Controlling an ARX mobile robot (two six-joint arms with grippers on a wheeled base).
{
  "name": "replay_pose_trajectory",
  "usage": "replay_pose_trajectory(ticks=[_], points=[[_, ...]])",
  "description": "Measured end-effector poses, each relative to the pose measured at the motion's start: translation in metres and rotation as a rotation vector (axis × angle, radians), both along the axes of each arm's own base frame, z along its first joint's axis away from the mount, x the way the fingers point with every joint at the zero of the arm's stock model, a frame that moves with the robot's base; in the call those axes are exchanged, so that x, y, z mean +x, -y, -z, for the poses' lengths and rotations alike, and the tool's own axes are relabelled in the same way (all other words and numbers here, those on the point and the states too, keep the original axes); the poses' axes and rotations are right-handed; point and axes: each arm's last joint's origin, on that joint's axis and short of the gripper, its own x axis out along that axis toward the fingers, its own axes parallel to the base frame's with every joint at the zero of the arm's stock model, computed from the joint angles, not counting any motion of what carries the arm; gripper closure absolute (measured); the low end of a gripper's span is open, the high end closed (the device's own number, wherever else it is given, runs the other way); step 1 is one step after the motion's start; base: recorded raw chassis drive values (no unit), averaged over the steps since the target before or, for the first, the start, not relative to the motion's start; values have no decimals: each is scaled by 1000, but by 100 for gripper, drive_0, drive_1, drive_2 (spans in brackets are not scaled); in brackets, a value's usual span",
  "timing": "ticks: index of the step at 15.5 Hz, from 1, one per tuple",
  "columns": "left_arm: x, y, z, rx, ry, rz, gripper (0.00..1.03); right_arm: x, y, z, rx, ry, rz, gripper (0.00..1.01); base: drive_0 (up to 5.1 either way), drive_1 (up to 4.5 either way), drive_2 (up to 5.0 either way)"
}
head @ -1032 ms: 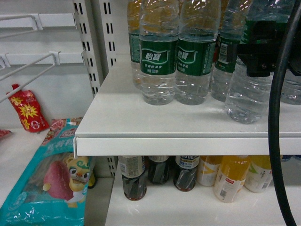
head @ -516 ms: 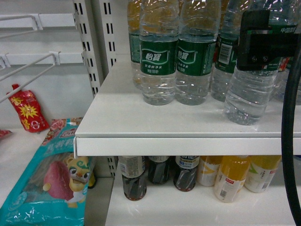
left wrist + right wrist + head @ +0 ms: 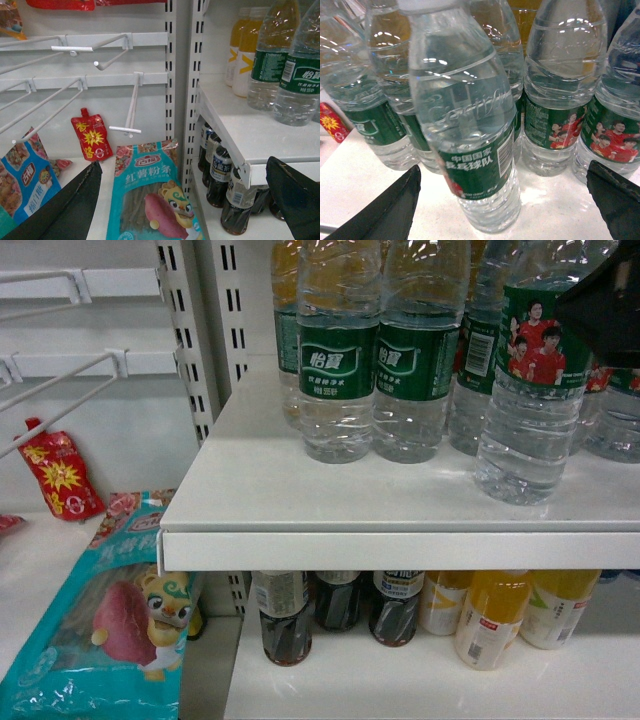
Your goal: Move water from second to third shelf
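Note:
The water (image 3: 528, 390), a clear ribbed bottle whose green label shows red-shirted athletes, stands upright on the white shelf (image 3: 260, 490), a little in front of the row of similar bottles. In the right wrist view the same water (image 3: 475, 135) stands between the spread fingers of my right gripper (image 3: 503, 170), which is open and touches nothing. In the head view only a dark part of the right arm (image 3: 610, 310) shows at the top right, beside the water's shoulder. My left gripper (image 3: 185, 164) is open and empty, low beside the shelf post.
More water bottles (image 3: 338, 350) fill the shelf behind. Below it stand dark drink bottles (image 3: 285, 625) and orange juice bottles (image 3: 490, 620). Left of the post hang wire hooks (image 3: 60, 400), with a red pouch (image 3: 55, 475) and a teal snack bag (image 3: 110, 620) underneath.
My right gripper has drawn back up and to the right, off the water's label. The bottle stays standing in the same spot on the shelf.

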Motion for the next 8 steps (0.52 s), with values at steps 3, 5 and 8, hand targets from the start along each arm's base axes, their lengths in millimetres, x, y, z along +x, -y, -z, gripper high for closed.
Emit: replay_pose_trajectory(ticks=[3, 5, 8], points=[[0, 0, 0, 0, 0, 0, 5, -32, 12, -8, 45, 15, -15, 3, 0, 0, 0], [0, 0, 0, 0, 0, 0, 5, -55, 23, -16, 81, 32, -6, 3, 0, 0, 0], [0, 0, 0, 0, 0, 0, 5, -98, 46, -38, 148, 203, 90, 7, 0, 0, 0]])
